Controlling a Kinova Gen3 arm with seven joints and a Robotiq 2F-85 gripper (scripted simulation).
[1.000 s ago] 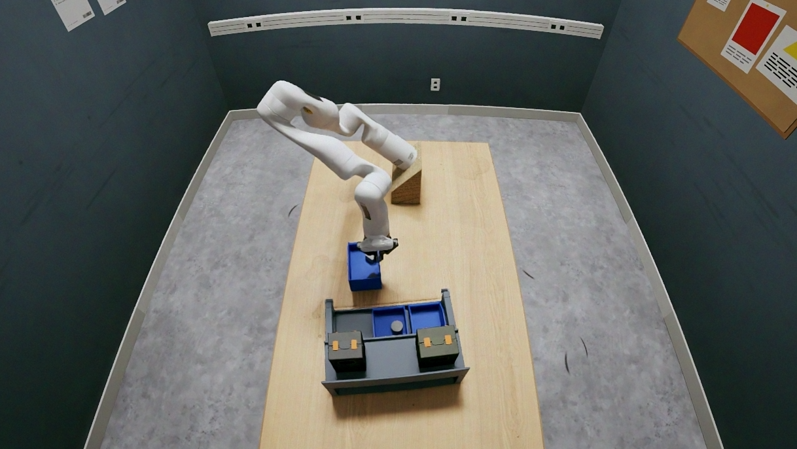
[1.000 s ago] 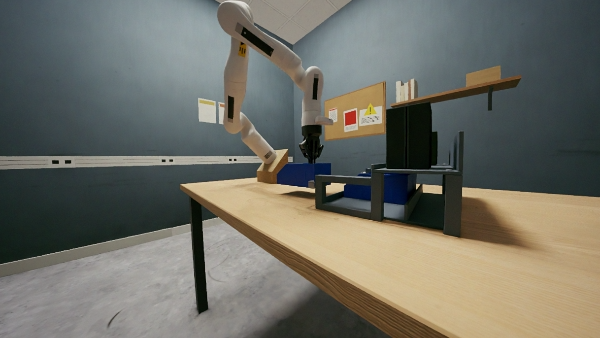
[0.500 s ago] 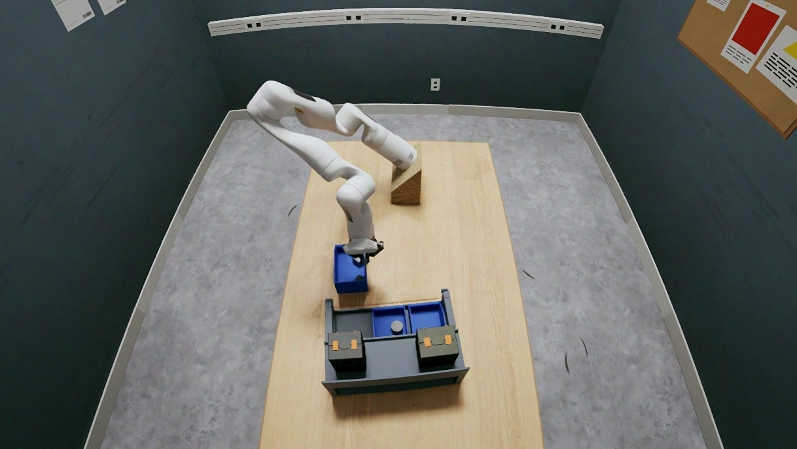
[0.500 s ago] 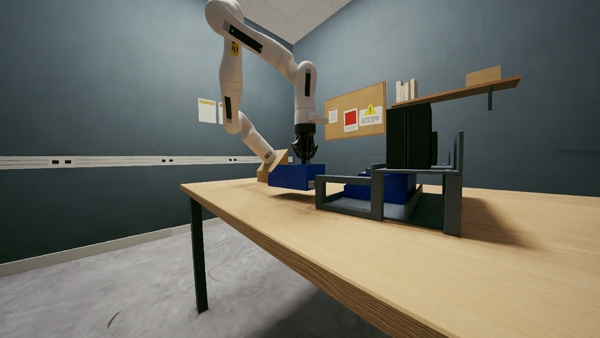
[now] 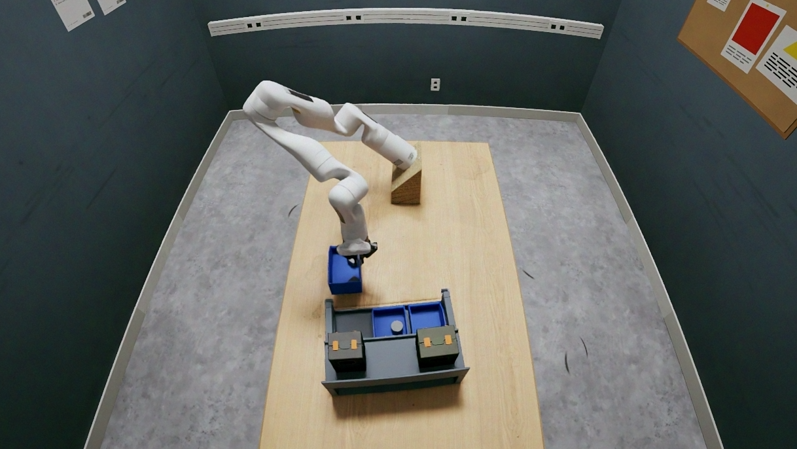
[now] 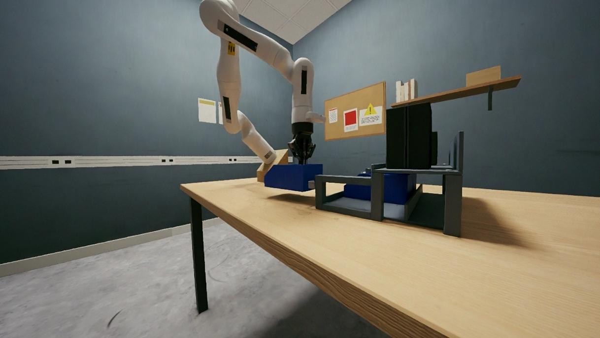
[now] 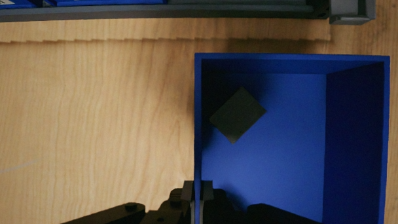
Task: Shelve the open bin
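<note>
The open blue bin (image 5: 344, 287) (image 6: 291, 176) (image 7: 288, 144) hangs a little above the table, level, just short of the left end of the grey shelf (image 5: 390, 383) (image 6: 452, 201) (image 7: 163, 12). A dark square block (image 7: 237, 114) lies inside it. My gripper (image 5: 357, 262) (image 6: 303, 161) (image 7: 198, 196) points straight down and is shut on the bin's thin side wall, one finger inside and one outside. On the shelf's lower level two blue bins (image 5: 390, 321) (image 5: 426, 316) stand side by side; the gap (image 5: 349, 322) is to their left.
Two olive boxes (image 5: 345, 350) (image 5: 438, 344) stand on the shelf's upper board and look black in the side view (image 6: 408, 136). A wooden wedge (image 5: 407, 184) (image 6: 272, 164) holds the arm's base at the far end of the table (image 5: 462, 233).
</note>
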